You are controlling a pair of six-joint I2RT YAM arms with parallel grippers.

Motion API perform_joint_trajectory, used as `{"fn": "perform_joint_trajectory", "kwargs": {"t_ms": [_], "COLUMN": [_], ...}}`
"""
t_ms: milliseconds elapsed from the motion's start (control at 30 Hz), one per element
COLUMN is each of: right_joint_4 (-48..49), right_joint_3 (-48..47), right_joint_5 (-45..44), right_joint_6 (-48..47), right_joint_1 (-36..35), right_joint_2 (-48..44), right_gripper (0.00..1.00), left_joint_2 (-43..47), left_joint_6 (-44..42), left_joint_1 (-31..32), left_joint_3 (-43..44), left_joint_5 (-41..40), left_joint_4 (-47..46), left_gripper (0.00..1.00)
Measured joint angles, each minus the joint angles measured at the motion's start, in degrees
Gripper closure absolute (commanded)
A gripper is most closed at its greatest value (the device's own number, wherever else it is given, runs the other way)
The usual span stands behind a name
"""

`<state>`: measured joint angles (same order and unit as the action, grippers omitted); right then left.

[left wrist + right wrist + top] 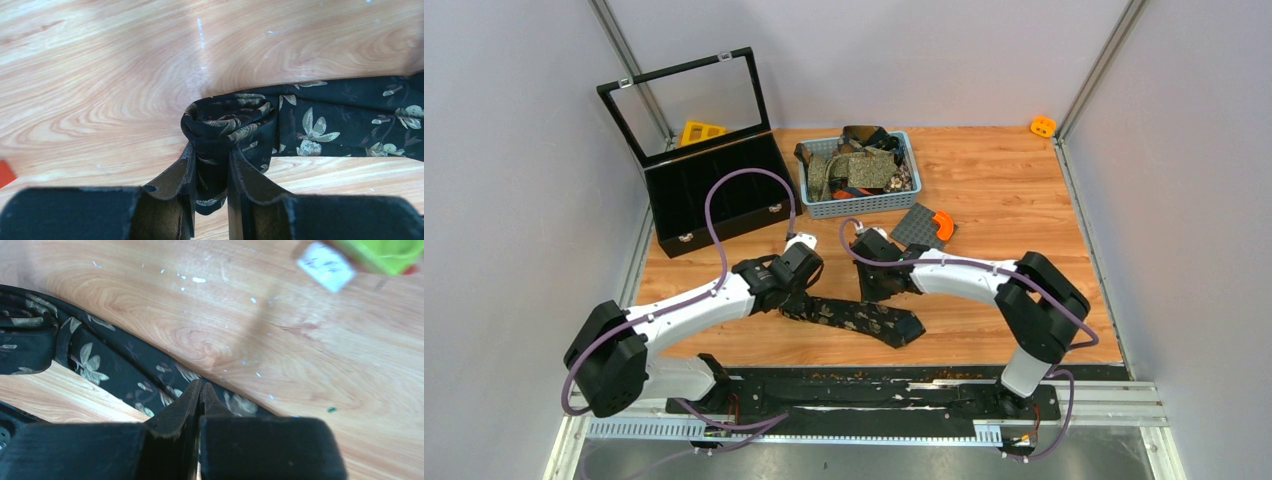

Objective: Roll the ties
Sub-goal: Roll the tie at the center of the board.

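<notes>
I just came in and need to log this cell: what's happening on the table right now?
The two arms are rolling a black floral tie on the wooden table. The left end effector grips a small roll started at one end. The right end effector is shut, resting on the flat stretch further along; pinching or just pressing, I cannot tell. More ties wait in the basket behind.

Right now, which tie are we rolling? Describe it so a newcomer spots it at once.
On the wooden table, look in front of the grey basket, toward the near edge. The black tie lies there alone, one end coiled in the left fingers; the other ties are heaped in the basket.
</notes>
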<state>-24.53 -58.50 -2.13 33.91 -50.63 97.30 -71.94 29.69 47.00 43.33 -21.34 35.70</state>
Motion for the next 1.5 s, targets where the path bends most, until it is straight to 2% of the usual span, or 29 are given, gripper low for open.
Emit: {"fn": "perform_joint_trajectory", "kwargs": {"t_ms": [300,533,967,1033,1333,1500], "right_joint_4": [-1.9,-3.4,-4.9,-5.0,-5.6,-5.7], "right_joint_3": [4.1,7.3,8.4,8.6,9.0,9.0], "right_joint_5": [-2.4,-3.2,-3.4,-3.4,-3.3,-3.3], "right_joint_6": [-0.6,-1.2,-1.9,-2.1,-2.4,-2.5], "right_joint_1": [5.7,10.9,13.3,13.3,13.3,13.3], "right_joint_2": [-11.4,-18.4,-22.4,-22.4,-23.2,-24.0], "right_gripper": [0.99,0.99,0.99,0.99,0.99,0.99], "left_joint_2": [-7.1,-16.7,-31.5,-33.5,-36.7,-36.4], "left_joint_6": [2.7,7.1,11.6,12.2,12.8,11.6], "left_joint_1": [5.5,10.2,18.0,18.7,19.3,19.3], "left_joint_3": [5.6,11.9,21.1,22.9,25.0,25.0], "left_joint_5": [-11.8,-20.9,-26.6,-26.8,-24.3,-21.1], "left_joint_4": [7.5,14.9,22.4,23.2,23.1,20.0], "left_gripper": [0.91,0.93,0.92,0.89,0.57,0.46]}}
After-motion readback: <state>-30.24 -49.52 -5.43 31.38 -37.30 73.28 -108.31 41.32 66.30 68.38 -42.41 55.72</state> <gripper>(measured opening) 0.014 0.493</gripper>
